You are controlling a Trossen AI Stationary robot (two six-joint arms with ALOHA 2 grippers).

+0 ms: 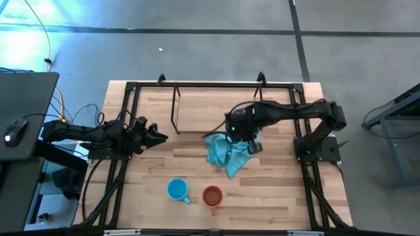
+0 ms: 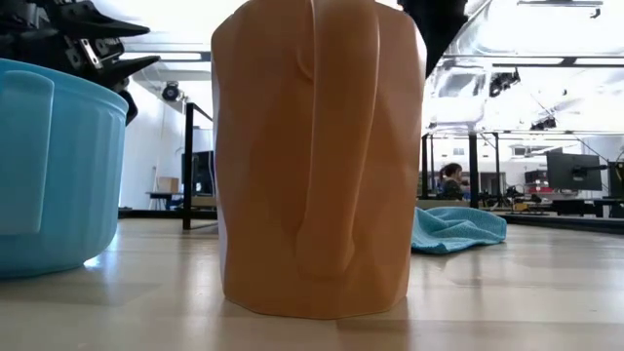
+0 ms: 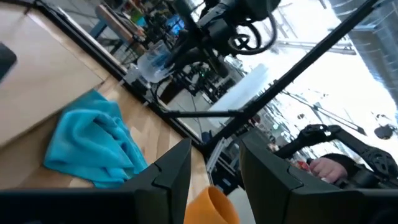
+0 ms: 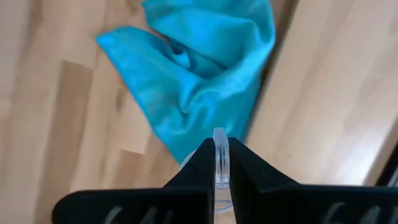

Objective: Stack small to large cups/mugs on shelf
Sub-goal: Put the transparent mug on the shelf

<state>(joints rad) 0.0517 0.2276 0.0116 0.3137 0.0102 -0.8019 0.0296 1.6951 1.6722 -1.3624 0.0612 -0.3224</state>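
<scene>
Grey concrete floor (image 1: 197,52) with dark seams; black desk (image 1: 26,105) with mouse (image 1: 13,129); bright ceiling lights (image 2: 546,24).

The left arm is stretched low across the left side of the table, and its end effector (image 1: 157,136) is pointed toward the middle with the fingers (image 3: 171,171) held apart around nothing. The right arm is bent from its mount on the right side and reaches inward. Its end effector (image 4: 221,163) is pointed down, and its fingers are closed on the rim of a glass cup (image 4: 220,155).
</scene>
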